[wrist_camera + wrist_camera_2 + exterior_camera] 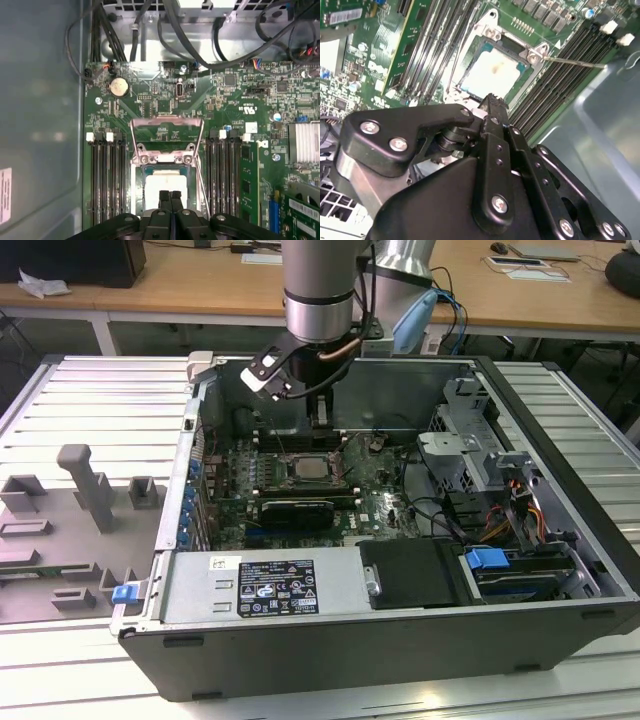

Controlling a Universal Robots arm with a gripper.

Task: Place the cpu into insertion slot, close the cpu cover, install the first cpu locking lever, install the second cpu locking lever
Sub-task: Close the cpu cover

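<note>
The cpu (165, 186) lies flat in the insertion slot (136, 172), its pale metal top also showing in the second wrist view (492, 74) and in the exterior view (305, 468). The cpu cover (166, 121), a thin silver frame, looks raised at the slot's hinge end. A thin wire locking lever (575, 61) sticks out sideways from one socket corner, unlatched; another wire lever (456, 65) runs along the opposite side. My gripper (170, 196) hovers over the cpu's edge, fingers pressed together and holding nothing. I cannot tell whether it touches the chip.
Long black memory slots (106, 175) flank the socket on both sides. Black cables (200, 45) hang across the far end of the board. The grey case wall (40, 110) rises close by. A drive cage (470, 455) and power supply (265, 585) fill the case's other side.
</note>
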